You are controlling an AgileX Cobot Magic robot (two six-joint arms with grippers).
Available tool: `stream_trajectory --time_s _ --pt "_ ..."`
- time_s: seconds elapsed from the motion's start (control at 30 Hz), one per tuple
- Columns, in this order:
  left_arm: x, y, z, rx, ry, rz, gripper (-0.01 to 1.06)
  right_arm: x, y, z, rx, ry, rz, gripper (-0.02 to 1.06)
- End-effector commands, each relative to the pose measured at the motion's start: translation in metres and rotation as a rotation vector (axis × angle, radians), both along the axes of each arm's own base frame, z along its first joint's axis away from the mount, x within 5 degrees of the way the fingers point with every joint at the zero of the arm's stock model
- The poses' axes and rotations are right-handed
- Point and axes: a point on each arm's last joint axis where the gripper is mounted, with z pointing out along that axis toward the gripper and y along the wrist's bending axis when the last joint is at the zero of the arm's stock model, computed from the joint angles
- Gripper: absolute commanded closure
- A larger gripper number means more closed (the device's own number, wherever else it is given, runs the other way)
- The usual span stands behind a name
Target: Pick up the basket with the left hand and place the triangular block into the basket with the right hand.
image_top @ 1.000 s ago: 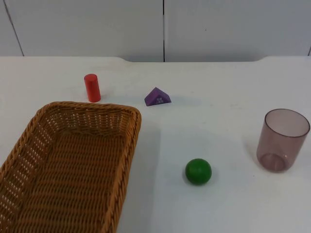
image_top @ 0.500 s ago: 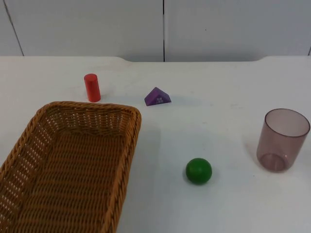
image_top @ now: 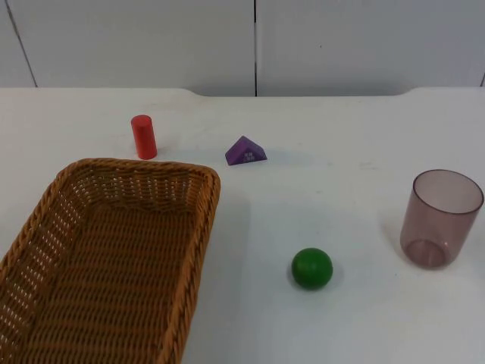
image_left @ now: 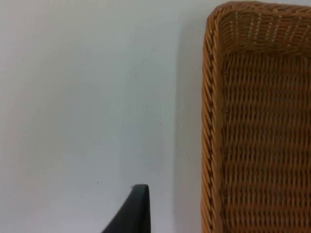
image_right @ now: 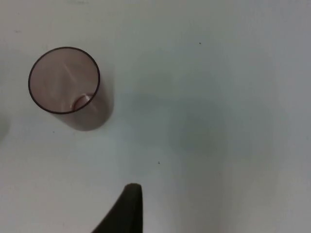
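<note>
- Five things sit on my white table (image_top: 356, 136), and I take them from the near edge outward.
- Nearest me is the wicker basket (image_top: 114, 258), resting flat at the near left; its long rim also runs through the left wrist view (image_left: 214, 145).
- My left gripper (image_left: 133, 213) hovers over bare table just beside that rim, not touching it; I see one black fingertip, so I cannot tell how its fingers stand.
- Right of the basket, apart from it, lies the green ball (image_top: 312, 268).
- Further right stands the tinted plastic cup (image_top: 439, 218), upright and mouth up; the right wrist view looks down into it (image_right: 64, 80).
- My right gripper (image_right: 124, 211) hangs over open table near the cup, clear of it; finger state I cannot tell.
- Beyond the basket's far rim rests the purple triangular block (image_top: 245, 151), on the table with open table around it.
- Left of it, slightly further back, the red cylinder (image_top: 143, 136) stands upright.
</note>
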Motion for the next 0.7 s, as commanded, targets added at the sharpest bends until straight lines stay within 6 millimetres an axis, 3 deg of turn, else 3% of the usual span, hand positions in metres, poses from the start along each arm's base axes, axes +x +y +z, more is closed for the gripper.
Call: stream_trajectory --time_s 0.0,0.2,0.33,0.37,0.5,0.53,0.67 --pt "0.009 0.000 -0.003 -0.010 0.006 0.002 0.00 0.001 -0.001 0.002 -0.004 -0.019 0.001 -0.01" --pt "0.040 0.000 -0.035 0.013 0.124 -0.032 0.00 0.002 -0.001 0.002 -0.004 -0.023 0.001 -0.01" --pt "0.078 0.000 -0.061 0.021 0.269 -0.073 0.00 0.002 -0.001 0.003 -0.004 -0.027 0.001 -0.01" --pt "0.078 0.000 -0.061 0.021 0.269 -0.073 0.00 0.002 -0.001 0.003 -0.004 -0.027 0.001 -0.01" --pt "0.120 0.002 -0.088 0.034 0.364 -0.132 0.00 0.002 -0.001 0.003 -0.004 -0.031 0.001 -0.01" --pt "0.120 0.002 -0.088 0.034 0.364 -0.132 0.00 0.002 -0.001 0.003 -0.004 -0.031 0.001 -0.01" --pt "0.151 0.009 -0.118 -0.030 0.464 -0.199 0.02 0.002 -0.001 0.003 -0.004 -0.033 0.001 -0.01"
